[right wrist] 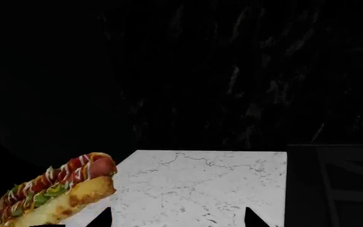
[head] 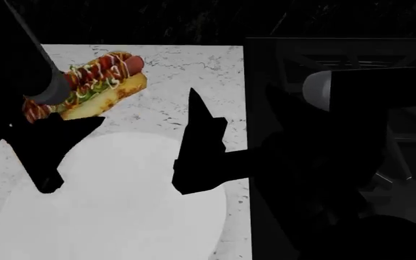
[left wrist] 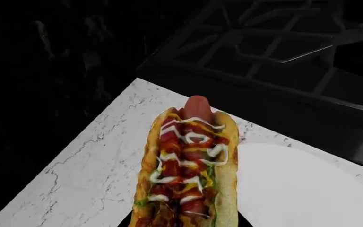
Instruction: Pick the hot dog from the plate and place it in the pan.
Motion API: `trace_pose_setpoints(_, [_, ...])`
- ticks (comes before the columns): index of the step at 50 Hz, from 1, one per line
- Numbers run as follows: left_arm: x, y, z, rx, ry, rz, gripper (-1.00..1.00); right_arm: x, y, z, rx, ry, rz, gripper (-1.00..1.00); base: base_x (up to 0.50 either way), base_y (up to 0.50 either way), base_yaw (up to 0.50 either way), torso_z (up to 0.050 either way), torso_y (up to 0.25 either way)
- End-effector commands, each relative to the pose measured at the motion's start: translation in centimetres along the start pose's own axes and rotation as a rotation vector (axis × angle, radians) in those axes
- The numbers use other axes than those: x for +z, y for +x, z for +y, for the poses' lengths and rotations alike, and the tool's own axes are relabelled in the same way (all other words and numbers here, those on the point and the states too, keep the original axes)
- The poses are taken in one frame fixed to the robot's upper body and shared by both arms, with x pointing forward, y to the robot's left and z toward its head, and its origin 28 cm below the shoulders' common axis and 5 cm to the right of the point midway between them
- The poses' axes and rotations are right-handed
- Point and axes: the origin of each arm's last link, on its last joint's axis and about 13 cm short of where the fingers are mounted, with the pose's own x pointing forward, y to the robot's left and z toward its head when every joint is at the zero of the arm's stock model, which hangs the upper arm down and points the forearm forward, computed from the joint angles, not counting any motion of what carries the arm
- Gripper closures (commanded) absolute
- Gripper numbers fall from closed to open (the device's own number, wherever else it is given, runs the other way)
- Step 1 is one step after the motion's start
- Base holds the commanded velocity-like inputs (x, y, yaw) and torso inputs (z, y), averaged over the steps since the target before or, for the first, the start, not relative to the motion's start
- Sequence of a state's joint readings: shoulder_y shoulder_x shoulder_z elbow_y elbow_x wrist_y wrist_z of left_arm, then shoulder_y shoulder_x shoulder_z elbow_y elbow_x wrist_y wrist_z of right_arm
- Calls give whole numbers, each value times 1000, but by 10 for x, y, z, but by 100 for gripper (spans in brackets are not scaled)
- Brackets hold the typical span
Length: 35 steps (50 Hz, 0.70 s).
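At the far left of the head view, the left gripper (head: 45, 122) holds the hot dog (head: 96, 82) up off the plate (head: 114, 216). Its dark fingers are closed on the near end of the bun, though the contact itself sits at the edge of the left wrist view, where only the dark finger bases show beneath the bun. The hot dog is in the air above the marble counter (head: 186, 70), over the patch just beyond the plate's far rim, and touches neither. Its long axis runs from the fingers up and away, tilted toward the right, with the sausage tip leading.

Moving right, the plate lies bare, and the right gripper (head: 197, 146) hangs over its right part. The right wrist view shows two fingertips well apart with nothing between them, so this gripper stands open and idle.

Further right the counter ends and the dark stove (head: 338, 54) begins. In the left wrist view the grates (left wrist: 263, 52) lie ahead of the sausage tip. A pale bar (left wrist: 307, 52) crosses them; it may be the pan's handle, but I cannot tell, and the pan itself cannot be made out in the dark.

So the coming move likely turns on carrying the hot dog rightward, past the idle right arm, toward the stove.
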<state>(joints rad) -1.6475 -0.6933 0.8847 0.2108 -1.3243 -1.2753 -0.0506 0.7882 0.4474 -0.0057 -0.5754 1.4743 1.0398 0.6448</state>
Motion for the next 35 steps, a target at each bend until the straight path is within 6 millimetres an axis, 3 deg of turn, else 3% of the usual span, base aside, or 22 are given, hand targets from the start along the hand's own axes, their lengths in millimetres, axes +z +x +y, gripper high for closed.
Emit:
trace_pose_setpoints(1, [1, -14, -2, 163, -43, -216, 100, 2, -1, -1, -4, 3, -19, -100, 0, 0, 0, 0, 0])
trace_pose_setpoints(15, [-27, -13, -8, 391, -248, -316, 100, 1, -1, -1, -7, -3, -23, -100, 0, 0, 0, 0, 1])
trace_pose_setpoints(26, [-58, -6, -27, 393, -305, -267, 100, -1, -1, -3, -11, -14, -36, -100, 0, 0, 0, 0, 0])
trace_pose_setpoints(35, [-61, -5, -27, 364, -305, -259, 100, -1, 0, -3, -5, -19, -37, -100, 0, 0, 0, 0, 0])
